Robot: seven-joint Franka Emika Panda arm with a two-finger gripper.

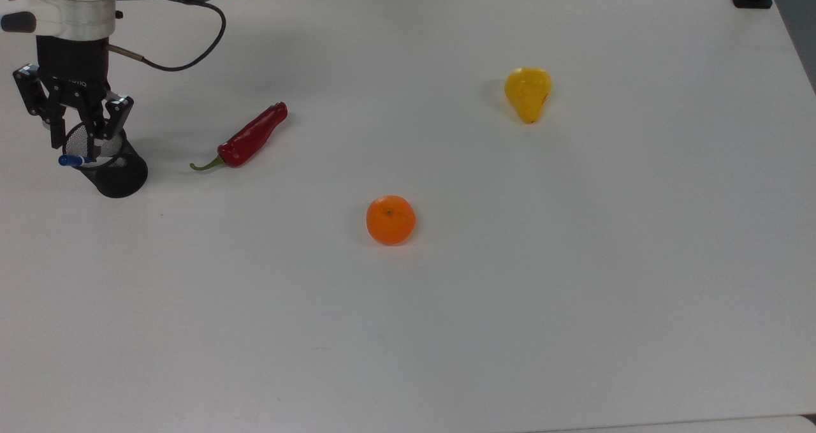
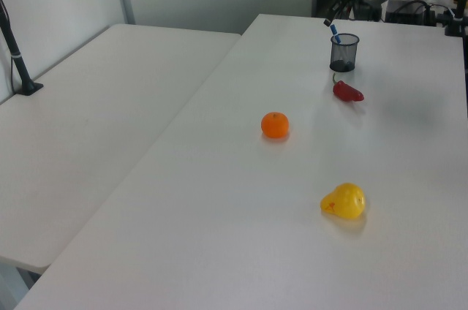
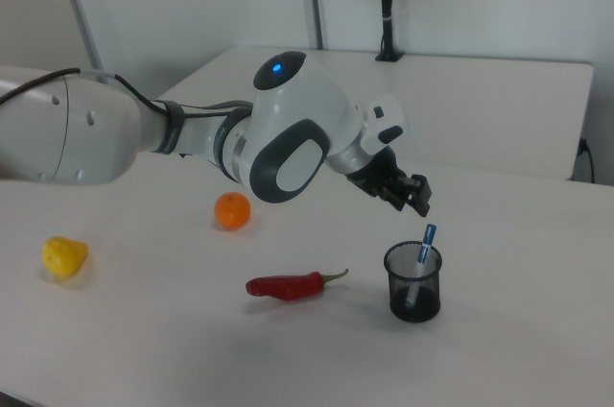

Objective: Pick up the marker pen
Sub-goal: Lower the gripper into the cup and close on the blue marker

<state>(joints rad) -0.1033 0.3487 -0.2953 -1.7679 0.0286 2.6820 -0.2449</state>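
Top view, upper left of the frame: the black two-finger end effector (image 1: 74, 141) hangs over the black wire-mesh pen cup (image 1: 113, 171), fingers spread apart and holding nothing. The slim white marker pen with a blue cap (image 1: 75, 160) leans inside that cup, cap poking past the rim; one fingertip seems to sit just above it. On the white desk (image 1: 510, 305) lie a red chilli pepper (image 1: 245, 138), an orange mandarin (image 1: 390, 219) and a yellow pear (image 1: 528, 92).

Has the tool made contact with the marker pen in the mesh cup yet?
Apart. In the right view, the tool hangs above the marker pen, with table background visible between them; the pen leans in the mesh cup.
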